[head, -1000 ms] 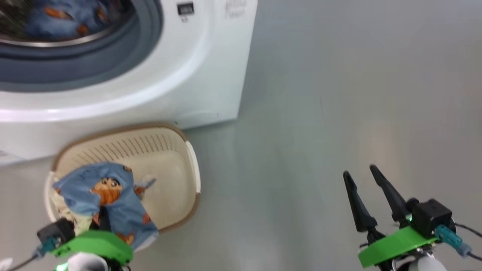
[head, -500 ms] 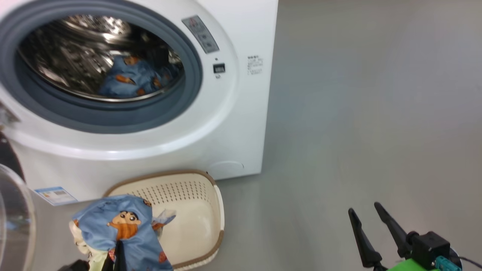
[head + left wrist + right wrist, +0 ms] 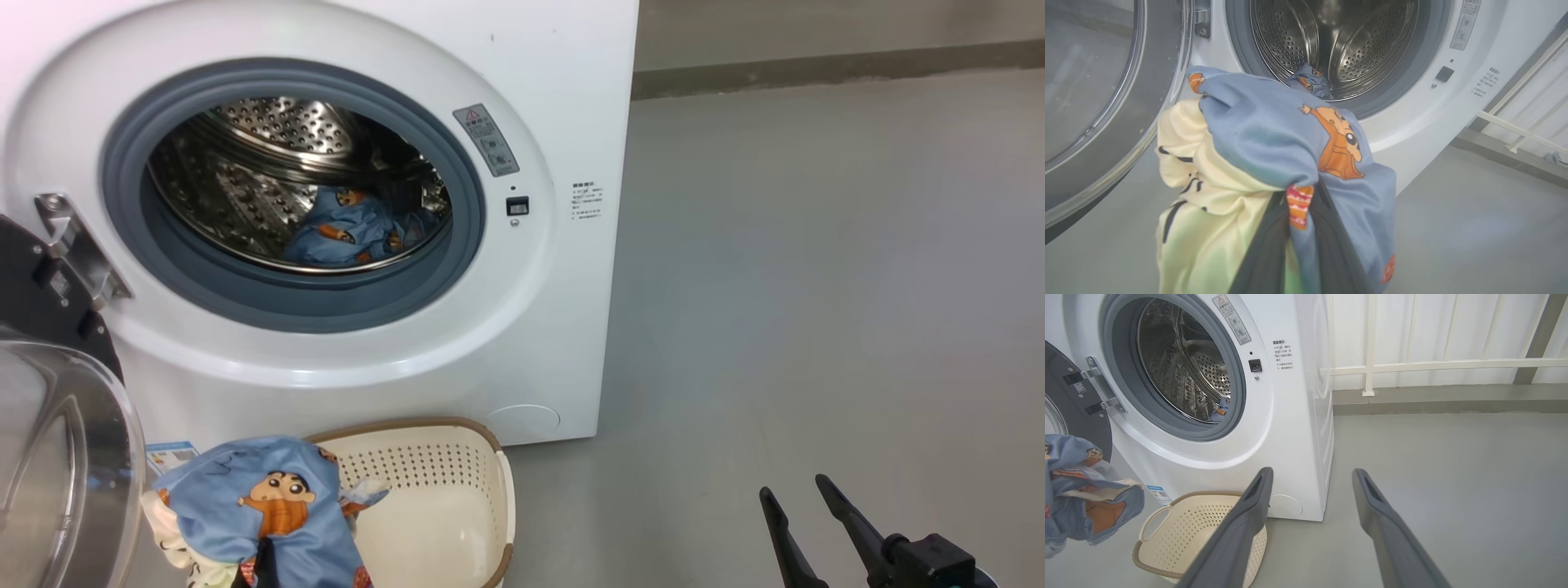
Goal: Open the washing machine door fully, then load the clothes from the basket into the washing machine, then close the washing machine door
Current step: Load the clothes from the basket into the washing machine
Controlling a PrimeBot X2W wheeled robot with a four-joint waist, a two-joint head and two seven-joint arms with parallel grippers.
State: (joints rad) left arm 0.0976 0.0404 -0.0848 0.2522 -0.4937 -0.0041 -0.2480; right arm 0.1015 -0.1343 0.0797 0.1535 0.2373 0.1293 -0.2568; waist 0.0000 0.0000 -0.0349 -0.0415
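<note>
**Head view: one bundle lifted, drum waiting**

The door [image 3: 57,457] of the washing machine [image 3: 563,327] stands swung open at the left, so the first step looks done. One blue garment [image 3: 351,233] already lies in the steel drum [image 3: 269,147]. The left claw [image 3: 1300,212] pinches a bundle of clothes [image 3: 1274,134], lifted over the left side of the basket [image 3: 457,490], near the machine front and lower than its opening. The bundle is a light-blue piece with orange cartoon figures over a cream piece with black marks, soft and crumpled. In the right wrist view the basket seems to hold nothing more. The right claw [image 3: 1310,475] is spread wide and carries nothing. I judge that what is left is to put the bundle inside and close the door.
</note>
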